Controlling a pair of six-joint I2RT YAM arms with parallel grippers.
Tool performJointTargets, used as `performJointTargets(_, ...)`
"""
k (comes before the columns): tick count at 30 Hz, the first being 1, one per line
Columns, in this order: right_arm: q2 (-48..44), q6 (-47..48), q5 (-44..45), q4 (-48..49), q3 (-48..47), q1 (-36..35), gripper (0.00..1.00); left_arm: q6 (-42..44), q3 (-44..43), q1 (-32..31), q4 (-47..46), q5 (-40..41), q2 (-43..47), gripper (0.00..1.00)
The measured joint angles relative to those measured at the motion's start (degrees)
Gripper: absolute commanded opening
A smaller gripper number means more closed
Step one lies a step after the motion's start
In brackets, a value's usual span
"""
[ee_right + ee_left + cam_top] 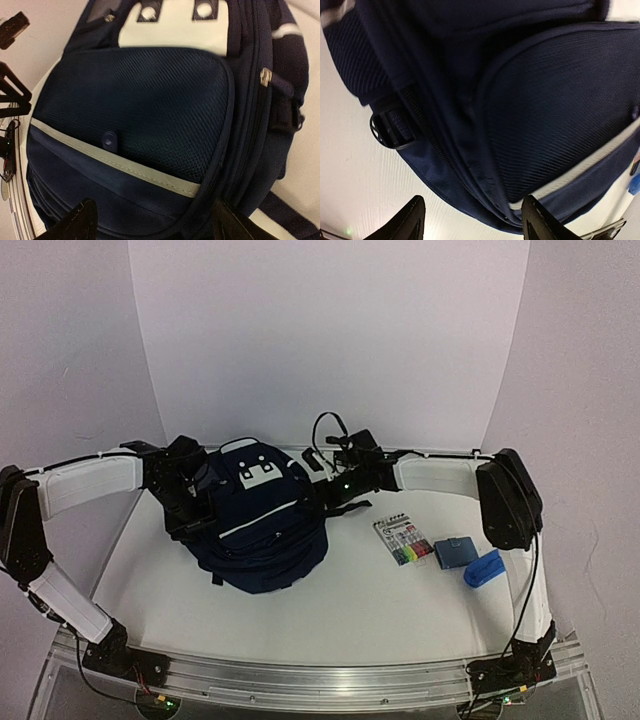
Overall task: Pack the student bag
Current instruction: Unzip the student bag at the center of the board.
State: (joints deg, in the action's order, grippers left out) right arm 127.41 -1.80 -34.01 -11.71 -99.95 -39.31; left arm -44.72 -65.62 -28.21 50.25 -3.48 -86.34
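The student bag (262,520), navy blue with thin white stripes and a white patch with two buckle slots, lies on the left half of the table. It fills the left wrist view (530,110) and the right wrist view (150,115). My left gripper (197,502) is at the bag's left side, open, its jaws (472,225) wide apart over the bag's edge and holding nothing. My right gripper (322,490) is at the bag's upper right side, open, its jaws (152,227) spread over the front pocket. The bag's zippers look closed.
A pack of coloured markers (403,539), a small blue box (452,552) and a blue pouch-like item (484,569) lie to the right of the bag. A black cable (328,425) loops behind the right wrist. White walls stand behind the table.
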Motion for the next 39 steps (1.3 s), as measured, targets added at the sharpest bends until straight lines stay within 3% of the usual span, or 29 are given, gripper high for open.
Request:
performJointTargets(6, 2.67, -3.55, -2.28, -0.16, -0.17, -0.04, 0.44, -3.63, 2.23, 0.00, -5.51, -2.87, -3.53, 0.46)
performJointTargets(13, 0.77, -7.25, -3.40, 1.88, 4.67, 1.80, 0.02, 0.03, -11.76, 0.23, 0.28, -3.90, -18.00, 0.39)
performJointTargets(17, -1.58, -11.21, -4.40, 0.45, 7.07, 2.81, 0.00, 3.43, -19.41, 0.97, 0.14, -2.98, -23.28, 0.50)
performJointTargets(21, -2.07, -17.49, -5.90, 0.93, 7.25, 2.91, 0.00, 6.47, -19.86, 1.37, -3.00, -2.33, -22.61, 0.58)
performJointTargets(25, -2.08, -25.56, -7.67, 2.21, 7.35, 3.07, 0.00, 9.18, -15.08, -0.15, -6.15, -0.49, -16.97, 0.57)
performJointTargets(32, -2.08, -41.08, -11.19, 5.11, 7.39, 4.90, 0.00, 11.23, -6.22, -9.50, -9.51, 5.09, -4.29, 0.50)
performJointTargets(39, -2.08, -48.84, -11.58, 10.68, 8.32, 5.55, 0.00, 10.99, -3.66, -14.45, -9.80, 5.95, -3.28, 0.55)
